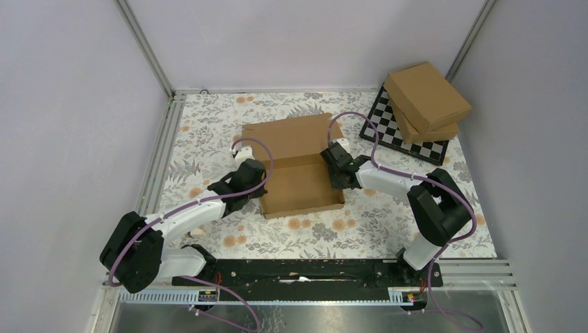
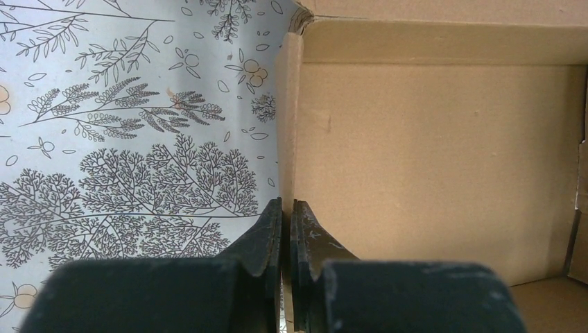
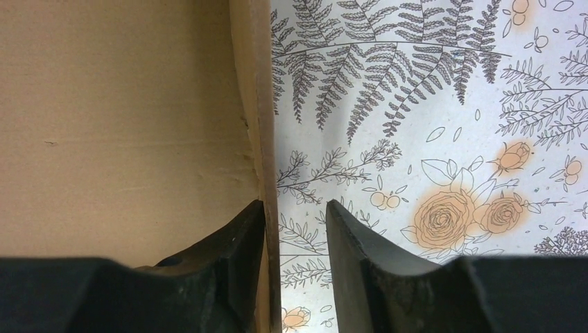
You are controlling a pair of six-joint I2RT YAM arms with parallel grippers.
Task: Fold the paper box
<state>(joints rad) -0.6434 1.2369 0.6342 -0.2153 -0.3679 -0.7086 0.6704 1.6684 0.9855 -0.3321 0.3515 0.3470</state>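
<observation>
The paper box (image 1: 298, 182) lies mid-table as a shallow brown tray, with its lid flap spread flat towards the back. My left gripper (image 1: 259, 182) is at the tray's left side. In the left wrist view the gripper (image 2: 286, 202) is shut on the upright left wall (image 2: 288, 118). My right gripper (image 1: 338, 175) is at the tray's right side. In the right wrist view the gripper (image 3: 295, 205) stands open astride the right wall (image 3: 259, 104): the inner finger rests against the wall and the outer finger (image 3: 353, 236) stands apart from it over the cloth.
Two ready-made cardboard boxes (image 1: 426, 100) are stacked on a checkerboard (image 1: 388, 135) at the back right. A floral cloth (image 1: 208, 139) covers the table. Enclosure walls and a metal frame post (image 1: 145, 48) border the workspace.
</observation>
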